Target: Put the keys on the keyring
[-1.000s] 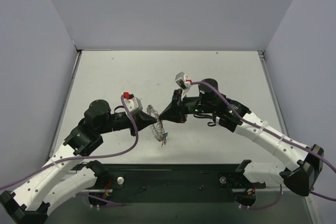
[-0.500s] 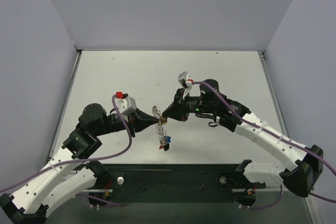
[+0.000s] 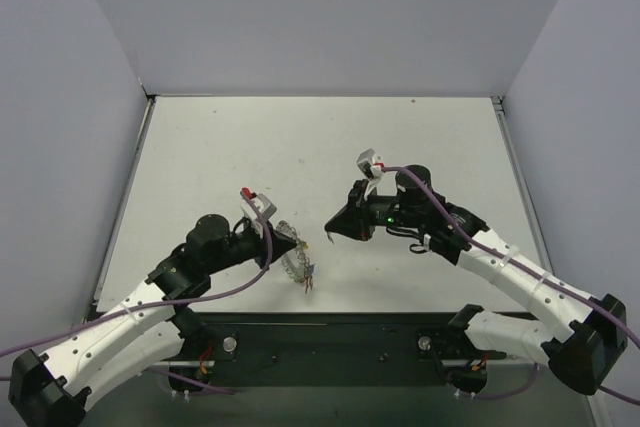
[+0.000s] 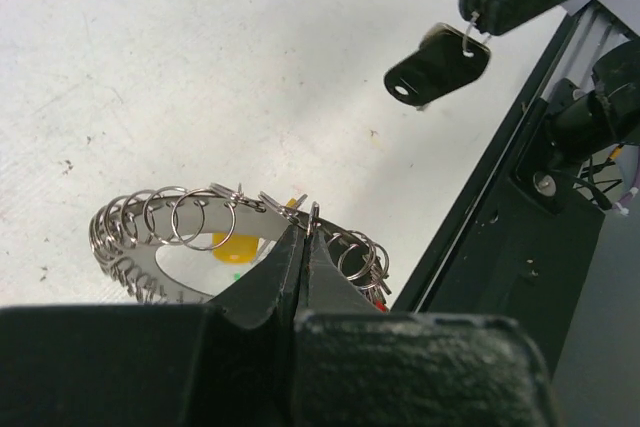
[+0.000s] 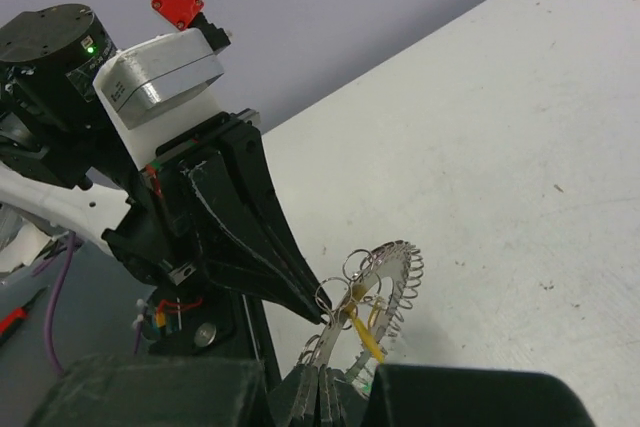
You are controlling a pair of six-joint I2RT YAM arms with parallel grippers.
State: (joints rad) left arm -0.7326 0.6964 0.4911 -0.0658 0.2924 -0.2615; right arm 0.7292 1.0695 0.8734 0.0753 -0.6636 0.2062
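Pinching the keyring [image 4: 170, 222] by its ribbed rim, the left hand [image 4: 306, 232] has its fingers pressed together on the coil. The ring therefore hangs off its tips, clear of the counter [image 4: 200, 47], with the open centre exposed and a yellow-headed key [image 4: 238, 245] seemingly hung on it. Ahead of that hand and slightly above, the right hand [image 4: 472, 19] nips a black-headed key [image 4: 432, 69] by a small wire loop. The holed head dangles free, probably for threading onto the rim.
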